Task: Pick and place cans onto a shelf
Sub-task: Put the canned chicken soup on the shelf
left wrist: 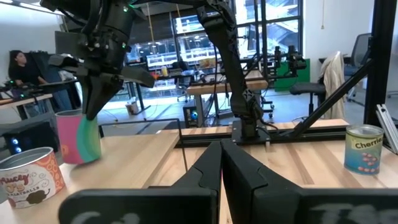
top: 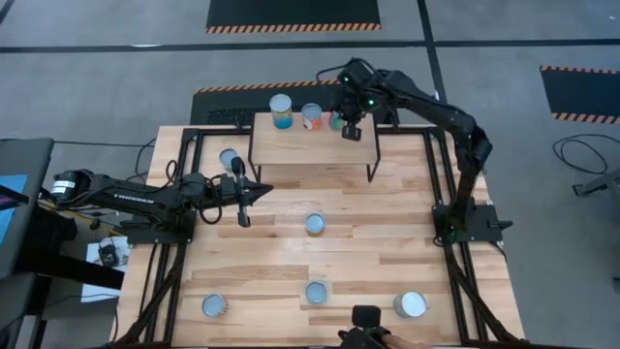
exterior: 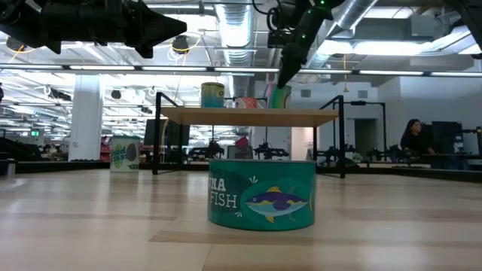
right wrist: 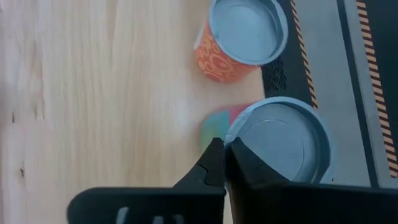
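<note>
The shelf (top: 310,145) stands at the table's far middle. Three cans stand upright along its far edge: a teal and yellow one (top: 281,111), an orange one (top: 311,116) and a pink and green one (right wrist: 280,140). My right gripper (right wrist: 224,163) is shut and points down at the near rim of the pink and green can; it also shows in the left wrist view (left wrist: 93,99). My left gripper (top: 254,191) is shut and empty, above the table just left of the shelf. Several more cans stand on the table, among them a teal tuna can (exterior: 261,194). My right gripper's shut fingertips (right wrist: 214,158) come from above, pointing down, at the rim of the pink and green can's top (right wrist: 233,140), on its side toward the table's near edge. Whether they touch it I cannot tell. The can stands upright on the shelf.
Cans stand on the table at the left of the shelf (top: 230,158), in the middle (top: 315,224) and along the near edge (top: 214,306) (top: 316,292) (top: 411,304). Black frame rails (top: 438,184) run along the table's sides. A person (exterior: 413,135) sits in the room beyond.
</note>
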`<move>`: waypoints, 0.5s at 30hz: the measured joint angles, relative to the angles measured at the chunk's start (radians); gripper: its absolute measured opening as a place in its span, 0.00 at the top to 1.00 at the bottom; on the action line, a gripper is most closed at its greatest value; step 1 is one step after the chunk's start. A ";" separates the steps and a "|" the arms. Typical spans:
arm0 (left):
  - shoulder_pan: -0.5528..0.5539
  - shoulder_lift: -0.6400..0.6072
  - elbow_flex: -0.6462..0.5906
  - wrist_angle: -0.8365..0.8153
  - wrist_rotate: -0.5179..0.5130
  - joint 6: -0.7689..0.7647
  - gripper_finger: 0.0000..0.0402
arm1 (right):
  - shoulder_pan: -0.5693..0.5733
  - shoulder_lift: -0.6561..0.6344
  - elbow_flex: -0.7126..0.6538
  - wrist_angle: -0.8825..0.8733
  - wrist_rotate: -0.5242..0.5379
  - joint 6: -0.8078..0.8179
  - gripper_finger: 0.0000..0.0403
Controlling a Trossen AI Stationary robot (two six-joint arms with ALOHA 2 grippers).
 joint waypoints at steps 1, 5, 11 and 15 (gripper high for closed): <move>0.000 0.000 0.000 0.000 0.000 0.000 1.00 | 0.000 0.000 0.000 -0.002 0.000 0.002 0.96; 0.000 0.000 0.000 0.000 0.000 0.000 1.00 | 0.001 0.000 0.000 -0.008 0.000 0.008 0.91; 0.000 0.000 0.000 0.000 0.000 -0.001 1.00 | 0.000 0.000 0.000 -0.009 0.007 0.021 0.86; 0.000 0.000 0.000 0.000 0.000 -0.001 1.00 | 0.000 0.000 0.000 -0.007 0.007 0.029 0.83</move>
